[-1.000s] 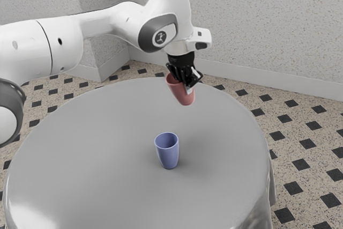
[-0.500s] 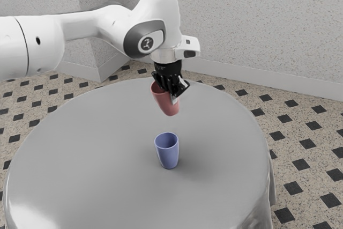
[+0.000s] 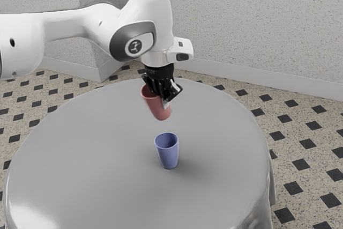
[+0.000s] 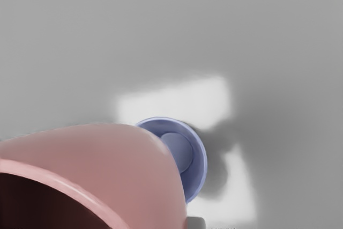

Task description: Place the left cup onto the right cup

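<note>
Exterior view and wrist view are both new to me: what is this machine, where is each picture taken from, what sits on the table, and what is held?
The machine is a white robot arm in a simulator's render, ending in a black two-finger pincer. The exterior view comes from a camera at the arm's side. The wrist view comes from a camera on the arm's hand, looking down. A round grey table carries one blue cup, standing upright. The pincer is shut on the rim of a red cup, which hangs tilted in the air, higher than the blue one and not touching it. In the wrist view the large red shape is that held cup, with the blue cup beyond it.
</note>
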### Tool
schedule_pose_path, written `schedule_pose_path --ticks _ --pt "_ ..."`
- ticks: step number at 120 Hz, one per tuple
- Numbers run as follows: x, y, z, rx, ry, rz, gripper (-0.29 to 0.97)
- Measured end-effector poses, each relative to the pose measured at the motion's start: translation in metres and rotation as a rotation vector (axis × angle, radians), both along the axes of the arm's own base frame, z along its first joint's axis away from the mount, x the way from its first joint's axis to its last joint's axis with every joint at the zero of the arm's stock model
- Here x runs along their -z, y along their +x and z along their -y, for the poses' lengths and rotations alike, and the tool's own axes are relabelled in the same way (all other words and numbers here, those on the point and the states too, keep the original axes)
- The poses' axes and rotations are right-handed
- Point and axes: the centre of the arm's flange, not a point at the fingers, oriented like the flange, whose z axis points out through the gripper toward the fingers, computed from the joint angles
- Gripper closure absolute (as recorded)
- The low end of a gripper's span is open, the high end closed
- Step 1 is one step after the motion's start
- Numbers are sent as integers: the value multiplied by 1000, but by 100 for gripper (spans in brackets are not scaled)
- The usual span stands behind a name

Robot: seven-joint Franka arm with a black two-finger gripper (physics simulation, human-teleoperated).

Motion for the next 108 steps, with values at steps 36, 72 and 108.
schedule_pose_path --ticks 36,72,108 --pt "11 3 5 -19 -4 -9 79" --pt "32 8 9 -37 -7 -34 79" --pt "52 7 13 -72 -51 -79 79"
